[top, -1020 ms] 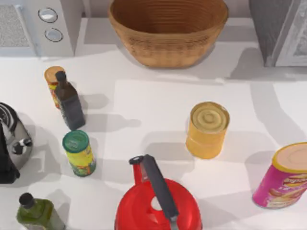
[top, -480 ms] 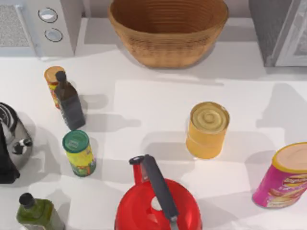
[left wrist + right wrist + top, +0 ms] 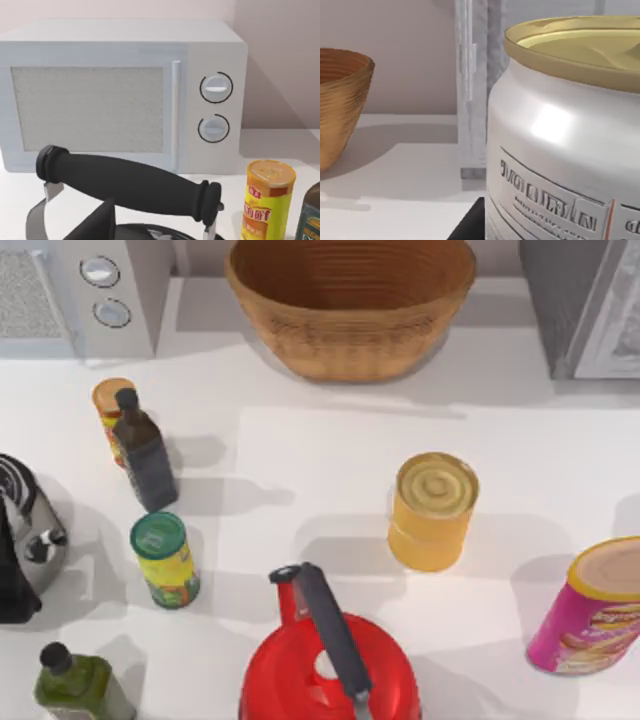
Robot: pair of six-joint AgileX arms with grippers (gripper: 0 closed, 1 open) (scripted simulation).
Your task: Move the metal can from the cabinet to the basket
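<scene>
The metal can (image 3: 560,150) looms close in the right wrist view: silver-white body, gold-toned rim, dark lettering and a thin red stroke low on its side. It stands upright. The pale edge of the cabinet (image 3: 470,100) door rises just behind it, and the wicker basket (image 3: 340,100) lies well beyond, so I judge the can to be at or just outside the cabinet (image 3: 585,305), at the tabletop's rear right corner. A dark wedge low beside the can may belong to the right gripper. I cannot tell whether its jaws are clenched on the can or released, nor whether the can is lifted.

The step in hand looks like securing the can and starting the carry. To do it well, grip the body squarely at mid-height and keep it vertical. Draw it clear of the door edge before swinging toward the basket (image 3: 350,330) at the middle of the rear edge. Travel high enough to pass the basket's rim, then lower inside before letting go. The yellow tin (image 3: 432,510) and pink tube (image 3: 590,610) stand nearer the front, off that path.

The left arm is parked over the steel kettle (image 3: 130,185) by the left edge, facing the microwave (image 3: 120,95). I cannot tell the state of its jaws.
</scene>
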